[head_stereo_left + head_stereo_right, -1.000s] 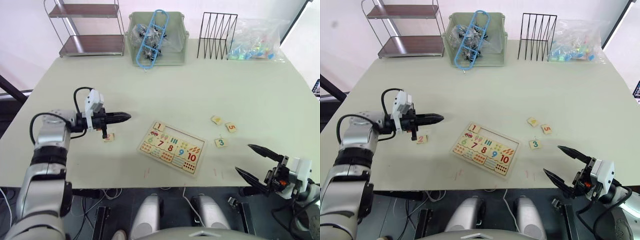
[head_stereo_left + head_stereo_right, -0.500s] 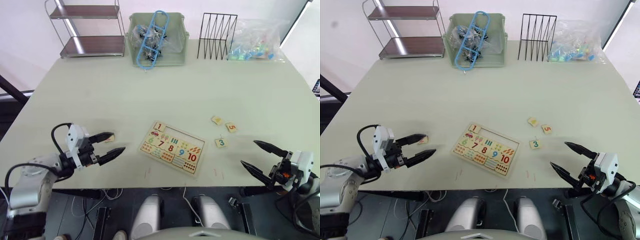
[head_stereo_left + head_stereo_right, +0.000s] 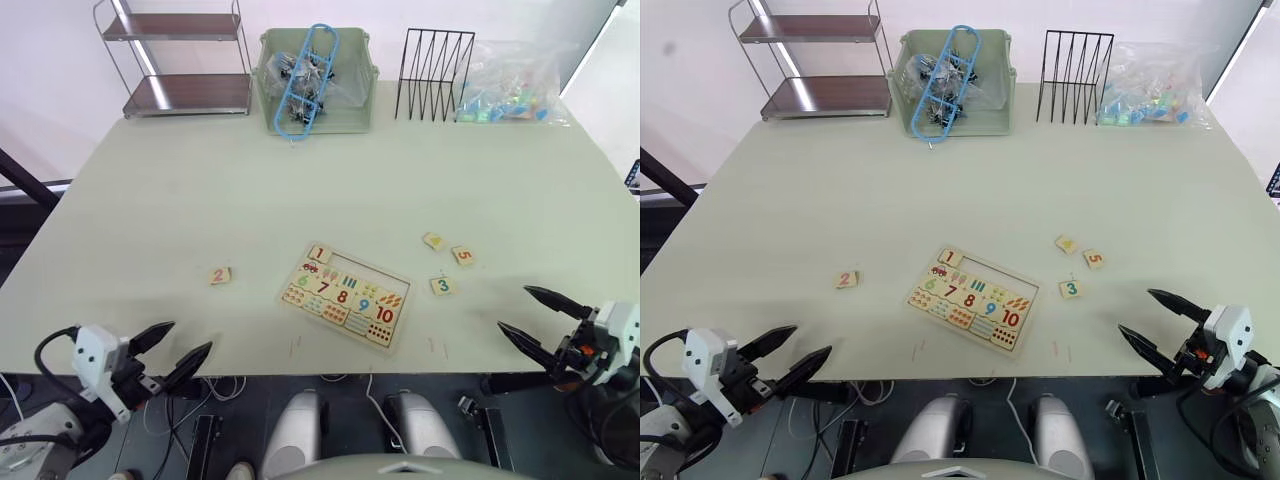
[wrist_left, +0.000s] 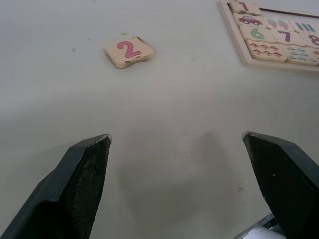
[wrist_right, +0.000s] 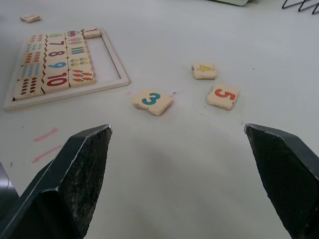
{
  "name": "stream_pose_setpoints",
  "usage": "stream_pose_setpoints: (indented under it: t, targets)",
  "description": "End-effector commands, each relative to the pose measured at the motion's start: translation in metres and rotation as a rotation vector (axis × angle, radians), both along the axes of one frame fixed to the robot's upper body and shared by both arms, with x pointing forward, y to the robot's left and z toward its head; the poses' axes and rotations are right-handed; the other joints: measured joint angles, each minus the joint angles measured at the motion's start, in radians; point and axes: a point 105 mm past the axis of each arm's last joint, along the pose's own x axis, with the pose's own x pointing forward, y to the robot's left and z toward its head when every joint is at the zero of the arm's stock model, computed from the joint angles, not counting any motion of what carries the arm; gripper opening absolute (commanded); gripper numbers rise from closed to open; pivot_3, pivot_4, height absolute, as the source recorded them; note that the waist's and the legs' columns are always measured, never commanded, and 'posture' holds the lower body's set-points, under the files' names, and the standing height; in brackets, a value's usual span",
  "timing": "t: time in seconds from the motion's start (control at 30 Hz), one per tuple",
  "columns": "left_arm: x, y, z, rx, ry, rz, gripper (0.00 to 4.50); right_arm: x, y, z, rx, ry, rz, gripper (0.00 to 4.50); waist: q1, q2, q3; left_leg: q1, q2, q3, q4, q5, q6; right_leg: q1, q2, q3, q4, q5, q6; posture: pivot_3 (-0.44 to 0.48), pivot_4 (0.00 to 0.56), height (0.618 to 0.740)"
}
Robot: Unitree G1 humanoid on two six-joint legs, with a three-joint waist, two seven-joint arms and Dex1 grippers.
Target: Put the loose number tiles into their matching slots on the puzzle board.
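The puzzle board [image 3: 345,297] lies near the table's front middle, with the 1 tile [image 3: 319,254] set in the first of its slots; the rest of that row looks bare. To the board's left lies the loose 2 tile [image 3: 220,276], seen ahead of my left gripper [image 4: 175,137]. Right of the board lie the 4 tile [image 3: 433,240], the 5 tile [image 3: 462,255] and the 3 tile [image 3: 441,285]. My left gripper [image 3: 185,340] is open at the front-left table edge. My right gripper [image 3: 515,308] is open at the front right, nothing in it.
Along the far edge stand a metal shelf rack [image 3: 180,60], a green bin [image 3: 315,80] of clips with a blue hanger, a black wire rack [image 3: 433,60] and a plastic bag [image 3: 510,85] of coloured pieces. Pink marks [image 5: 42,142] dot the table front.
My left gripper has opened and drawn back from above the 2 tile to the table's front-left edge. The 2 tile stays put. My right gripper has slid back slightly.
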Motion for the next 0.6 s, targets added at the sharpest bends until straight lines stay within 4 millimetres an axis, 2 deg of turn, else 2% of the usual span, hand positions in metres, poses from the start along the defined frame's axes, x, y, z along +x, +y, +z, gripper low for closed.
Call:
stream_pose_setpoints:
  t: [0.03, 0.27, 0.6]
  targets:
    - [-0.003, 0.007, 0.014, 0.027, -0.054, 0.028, 4.48, -0.006, -0.008, 0.006, -0.001, -0.010, 0.008, 4.50, 0.000, 0.000, 0.000, 0.000, 0.000, 0.000, 0.000, 0.000, 0.000, 0.000, 0.000, 0.000, 0.000, 0.000, 0.000, 0.000, 0.150, 0.739]
    - [-0.002, 0.019, 0.020, 0.059, -0.050, 0.026, 4.48, -0.005, -0.010, 0.004, -0.006, -0.010, 0.000, 4.50, -0.002, 0.000, 0.000, 0.000, 0.000, 0.000, 0.000, 0.000, 0.000, 0.000, 0.001, 0.000, 0.000, 0.000, 0.000, 0.000, 0.150, 0.739]
    - [0.012, 0.020, 0.020, 0.068, -0.063, -0.019, 4.48, -0.001, -0.006, 0.007, 0.013, -0.043, -0.028, 4.50, -0.003, 0.000, 0.000, 0.000, 0.000, 0.000, 0.000, 0.000, 0.000, 0.000, 0.001, 0.000, 0.000, 0.000, 0.000, 0.000, 0.150, 0.739]
